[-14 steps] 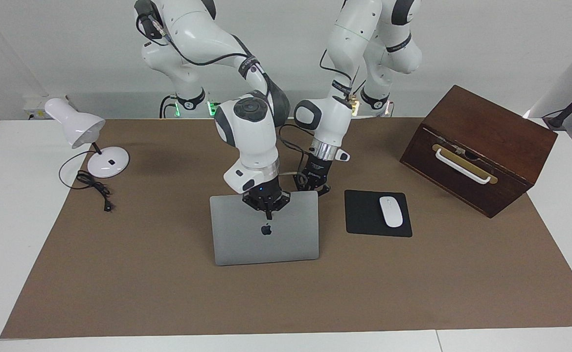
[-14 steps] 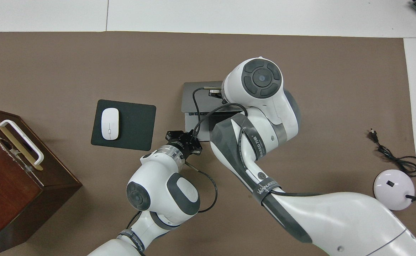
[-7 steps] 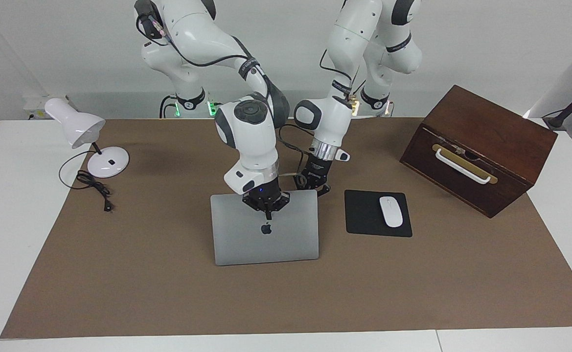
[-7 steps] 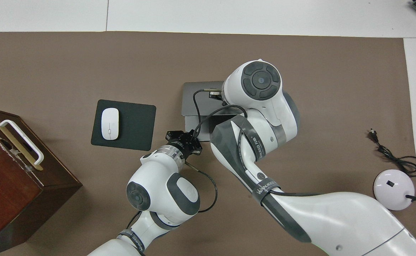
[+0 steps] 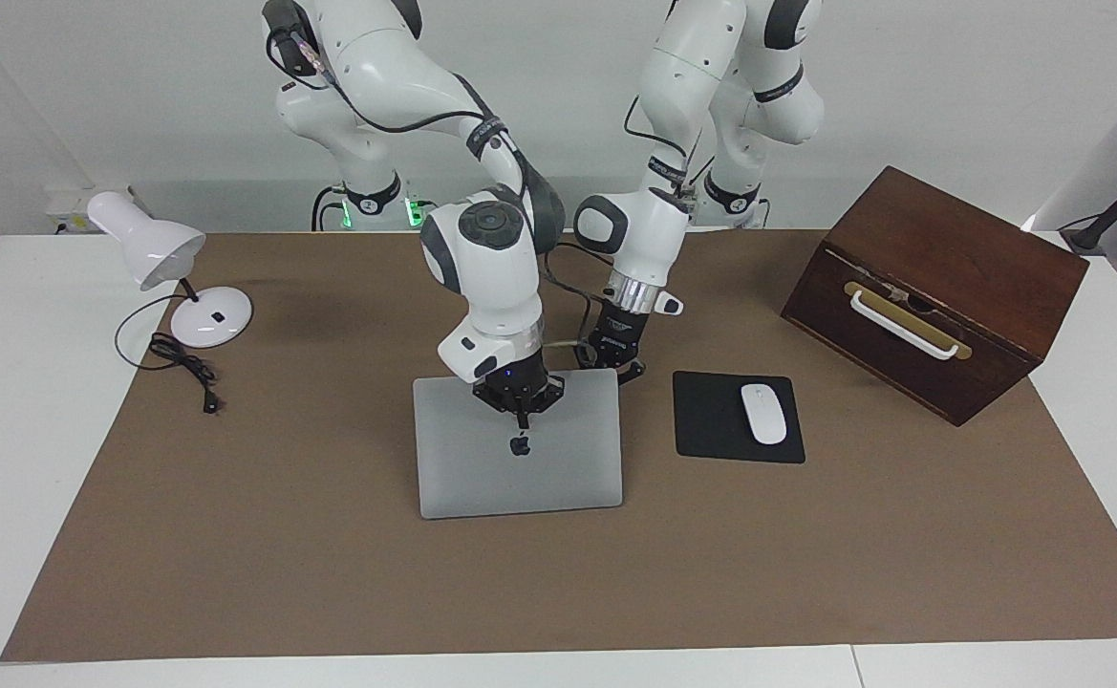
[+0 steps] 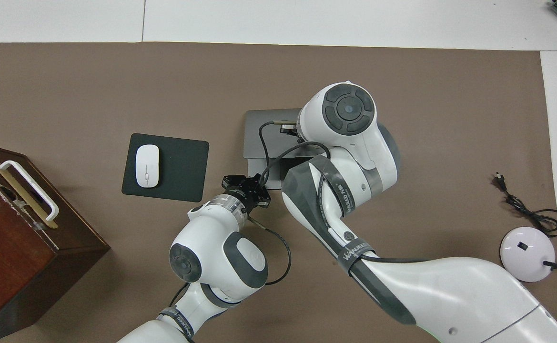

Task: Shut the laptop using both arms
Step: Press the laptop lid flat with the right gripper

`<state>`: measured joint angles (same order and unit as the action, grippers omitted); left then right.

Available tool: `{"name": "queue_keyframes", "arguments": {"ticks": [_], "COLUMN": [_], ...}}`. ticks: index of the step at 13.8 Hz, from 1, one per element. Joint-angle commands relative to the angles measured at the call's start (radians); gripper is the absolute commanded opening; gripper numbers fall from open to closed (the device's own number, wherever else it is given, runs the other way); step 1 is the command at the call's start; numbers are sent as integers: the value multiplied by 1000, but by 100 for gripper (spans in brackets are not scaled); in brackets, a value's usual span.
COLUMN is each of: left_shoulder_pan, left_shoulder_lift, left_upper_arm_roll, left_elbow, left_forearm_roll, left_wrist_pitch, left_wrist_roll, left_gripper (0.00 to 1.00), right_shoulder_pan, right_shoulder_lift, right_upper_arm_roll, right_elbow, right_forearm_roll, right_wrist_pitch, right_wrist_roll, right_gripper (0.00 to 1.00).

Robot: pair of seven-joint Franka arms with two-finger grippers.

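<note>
The silver-grey laptop (image 5: 520, 478) lies mid-table with its hinge edge away from the robots. Its lid, apple logo up, is about half open over the base. My right gripper (image 5: 522, 417) is shut and presses its tips on the lid just above the logo, near the lid's middle. In the overhead view my right wrist covers that gripper and much of the laptop (image 6: 268, 133). My left gripper (image 5: 617, 369) is at the laptop's corner nearest the robots, on the mouse pad side. It also shows in the overhead view (image 6: 252, 185).
A black mouse pad (image 5: 706, 420) with a white mouse (image 5: 763, 413) lies beside the laptop toward the left arm's end. A dark wooden box (image 5: 940, 277) stands past it. A white desk lamp (image 5: 176, 258) and its cable (image 5: 185, 368) are at the right arm's end.
The lid has dropped a little lower toward the base under my right gripper, which moved slightly toward the robots. The left gripper has barely moved.
</note>
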<state>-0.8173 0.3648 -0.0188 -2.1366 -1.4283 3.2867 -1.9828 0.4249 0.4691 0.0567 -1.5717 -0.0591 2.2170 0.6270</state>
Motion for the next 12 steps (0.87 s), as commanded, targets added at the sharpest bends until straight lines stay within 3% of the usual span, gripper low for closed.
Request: {"name": "queue_keyframes", "arguments": {"ticks": [1, 12], "left_shoulder_pan": [-26, -26], "left_shoulder_lift": [65, 66], "left_upper_arm_roll": [8, 8], "left_elbow": [-5, -5], "left_forearm_roll": [-17, -17], "left_wrist_pitch": [-4, -4], "left_wrist_roll": [-4, -4], "left_gripper": [0, 0], "right_shoulder_pan": [-5, 0], "right_shoulder_lift": [-20, -7], "right_upper_arm_roll": [8, 8], "right_elbow": [-51, -53], "right_forearm_roll": [24, 48], "right_wrist_pitch": [21, 21], "right_wrist_roll": [19, 20], "right_gripper": [0, 0]}}
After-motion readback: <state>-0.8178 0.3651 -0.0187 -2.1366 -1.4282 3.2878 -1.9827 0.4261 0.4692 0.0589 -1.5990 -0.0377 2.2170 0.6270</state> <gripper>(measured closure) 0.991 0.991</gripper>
